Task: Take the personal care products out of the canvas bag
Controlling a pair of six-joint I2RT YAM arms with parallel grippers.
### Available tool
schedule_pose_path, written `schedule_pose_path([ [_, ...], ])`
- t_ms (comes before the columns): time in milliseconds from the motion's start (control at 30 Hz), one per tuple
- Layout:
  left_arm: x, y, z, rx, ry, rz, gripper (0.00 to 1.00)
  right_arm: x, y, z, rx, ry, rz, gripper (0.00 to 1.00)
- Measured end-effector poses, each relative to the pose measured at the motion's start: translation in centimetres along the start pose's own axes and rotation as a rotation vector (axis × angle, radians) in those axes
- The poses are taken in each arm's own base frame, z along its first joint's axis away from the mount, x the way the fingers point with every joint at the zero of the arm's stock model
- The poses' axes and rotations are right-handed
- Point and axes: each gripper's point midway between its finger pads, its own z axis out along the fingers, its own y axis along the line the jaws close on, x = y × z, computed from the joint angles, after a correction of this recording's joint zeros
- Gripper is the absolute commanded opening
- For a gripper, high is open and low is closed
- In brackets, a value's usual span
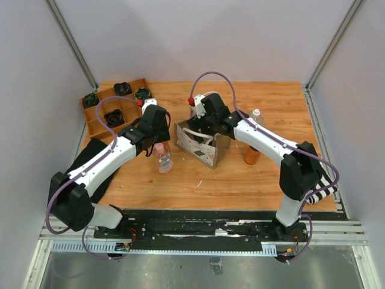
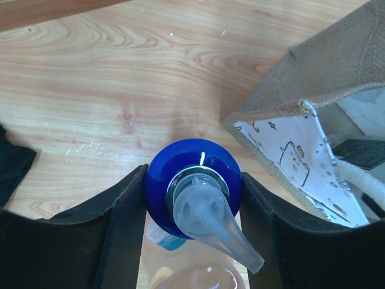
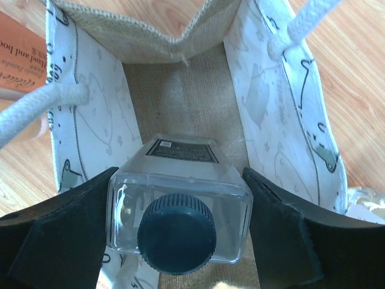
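Note:
The canvas bag [image 1: 201,149] stands open mid-table. My right gripper [image 1: 203,122] reaches into it; in the right wrist view it [image 3: 179,180] is shut on a clear square bottle [image 3: 180,180] with a dark cap, both fingers against its sides inside the bag [image 3: 180,96]. My left gripper [image 1: 157,138] is left of the bag; in the left wrist view it [image 2: 192,183] is shut on the blue cap [image 2: 180,174] of an orange pump bottle held upright. A clear bottle [image 1: 165,161] stands on the table just below it. An orange bottle [image 1: 252,155] stands right of the bag.
A wooden compartment tray [image 1: 96,123] with small black fans stands at the back left. A dark cloth [image 1: 90,165] lies under my left arm. A striped cloth [image 1: 323,186] lies at the right edge. The bag's rope handles [image 3: 36,105] flank my right gripper.

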Motion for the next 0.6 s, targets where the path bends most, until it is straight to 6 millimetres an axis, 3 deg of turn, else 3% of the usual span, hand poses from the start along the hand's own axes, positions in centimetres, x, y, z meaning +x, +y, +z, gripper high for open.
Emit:
schedule_pose_path([
  [233,0.7,-0.2,0.6,0.014,-0.004,-0.024,0.27,0.3,-0.3,-1.6,0.016,0.056,-0.010,0.47],
  [433,0.4,-0.4,0.6,0.033,-0.034,-0.050,0.65,-2.6,-1.2,-5.2,0.060,0.006,-0.029,0.44],
  [600,0.1,-0.2,0.3,0.027,-0.048,-0.052,0.73,-6.2,-2.2,-10.4,0.118,-0.104,-0.037,0.44],
])
